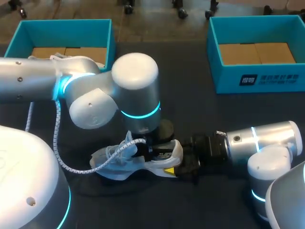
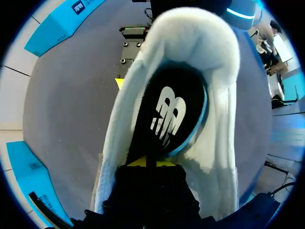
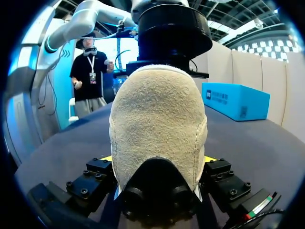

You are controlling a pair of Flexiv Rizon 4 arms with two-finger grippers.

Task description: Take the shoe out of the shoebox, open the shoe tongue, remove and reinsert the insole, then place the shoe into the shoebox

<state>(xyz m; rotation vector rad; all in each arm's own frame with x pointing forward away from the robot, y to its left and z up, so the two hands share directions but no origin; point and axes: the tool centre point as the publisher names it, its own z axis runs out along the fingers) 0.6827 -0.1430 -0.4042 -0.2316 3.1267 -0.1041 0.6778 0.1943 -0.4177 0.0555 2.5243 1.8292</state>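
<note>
- The right tool (image 3: 157, 160) is clamping the shoe (image 3: 159, 114) by its heel on the tabletop (image 1: 200, 119).
- The left tool (image 2: 151, 164) is sitting in the shoe's mouth; it is pinching the insole.
- If the heel clamp is slipping, pulling the insole (image 2: 169, 109) risks dragging the shoe loose.
- The shoe is looking pale and soft, with its laces on top.

even overhead light, dark table (image 1: 190, 114), soft shadow beneath shoe (image 1: 110, 169)
</note>
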